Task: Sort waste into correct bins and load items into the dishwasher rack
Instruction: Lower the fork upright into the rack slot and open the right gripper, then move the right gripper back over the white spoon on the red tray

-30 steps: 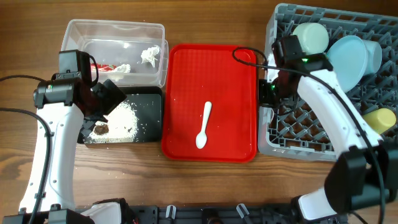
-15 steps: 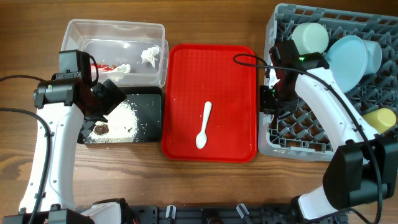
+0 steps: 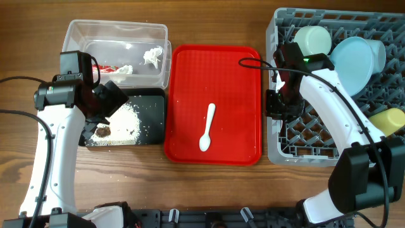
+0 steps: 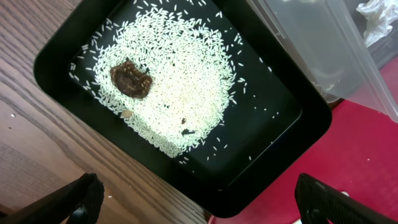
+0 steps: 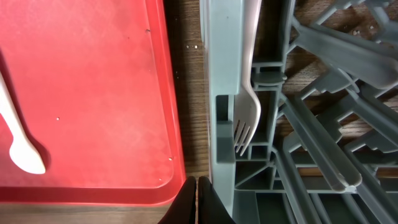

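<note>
The right gripper (image 5: 198, 200), pinched shut and seemingly empty, sits at the left wall of the dishwasher rack (image 5: 221, 74), the white fork (image 5: 245, 118) lying just inside it, while the left gripper (image 4: 199, 202) hangs wide open, holding nothing, above the rice (image 4: 180, 81) in the black tray (image 4: 270, 127).

Wooden table (image 3: 209, 190) carries, left to right: clear tub (image 3: 118, 25) with black tray (image 3: 154, 106) just beside it on the robot's side, red tray (image 3: 215, 69), grey rack (image 3: 304, 156). All four sit flat, side by side.
</note>
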Tool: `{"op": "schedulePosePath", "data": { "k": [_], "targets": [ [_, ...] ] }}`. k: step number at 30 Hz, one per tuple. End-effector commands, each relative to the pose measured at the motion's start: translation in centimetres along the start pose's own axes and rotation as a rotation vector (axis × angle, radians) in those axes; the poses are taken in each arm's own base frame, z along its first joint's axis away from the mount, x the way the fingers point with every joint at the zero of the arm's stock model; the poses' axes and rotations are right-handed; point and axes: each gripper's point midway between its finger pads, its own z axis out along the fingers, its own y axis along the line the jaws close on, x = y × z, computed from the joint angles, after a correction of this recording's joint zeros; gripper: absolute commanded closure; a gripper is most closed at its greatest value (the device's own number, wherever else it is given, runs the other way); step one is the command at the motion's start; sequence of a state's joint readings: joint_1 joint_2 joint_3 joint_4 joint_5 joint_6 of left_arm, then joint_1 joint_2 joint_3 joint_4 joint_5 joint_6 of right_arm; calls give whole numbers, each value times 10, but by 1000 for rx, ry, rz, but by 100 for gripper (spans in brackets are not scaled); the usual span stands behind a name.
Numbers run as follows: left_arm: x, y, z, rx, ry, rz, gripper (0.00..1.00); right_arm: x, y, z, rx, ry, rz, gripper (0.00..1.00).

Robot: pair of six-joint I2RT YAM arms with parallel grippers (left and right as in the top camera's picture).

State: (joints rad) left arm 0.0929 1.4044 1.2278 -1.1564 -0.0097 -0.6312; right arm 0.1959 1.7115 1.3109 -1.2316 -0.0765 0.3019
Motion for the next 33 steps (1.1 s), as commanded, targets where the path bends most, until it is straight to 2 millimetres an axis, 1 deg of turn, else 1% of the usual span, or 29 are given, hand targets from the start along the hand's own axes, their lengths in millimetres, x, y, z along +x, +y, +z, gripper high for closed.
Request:
{"op": "schedulePosePath", "data": {
  "k": [1, 7, 16, 18, 20, 22, 23, 26, 28, 30, 31, 33],
  "targets": [
    [-1, 1, 0, 0, -1, -11, 0, -2, -6, 2, 39, 2, 16, 96],
    [-1, 1, 0, 0, -1, -11, 0, 3, -17, 2, 94, 15, 26, 96],
    [-1, 1, 0, 0, -1, -11, 0, 3, -16, 2, 92, 17, 21, 96],
    [-1, 1, 0, 1, -1, -11, 0, 0, -9, 2, 55, 10, -30, 95],
    [-1, 1, 0, 1, -1, -11, 0, -2, 7, 1, -28, 6, -89, 90],
    [-1, 1, 0, 1, -1, -11, 0, -5, 29, -4, -137, -11, -140, 86],
    [-1, 1, 0, 1, -1, -11, 0, -8, 40, -7, -178, -24, -151, 82],
    [-1, 1, 0, 1, -1, -11, 0, -16, 79, -17, -316, -81, -214, 66],
    [-1, 1, 0, 0, -1, -11, 0, -20, 102, -20, -373, -115, -247, 59],
    [-1, 1, 0, 1, -1, -11, 0, -21, 124, -21, -383, -151, -252, 56],
    [-1, 1, 0, 1, -1, -11, 0, -22, 132, -20, -370, -170, -238, 54],
    [-1, 1, 0, 1, -1, -11, 0, -22, 143, -16, -312, -203, -170, 43]
  ]
}}
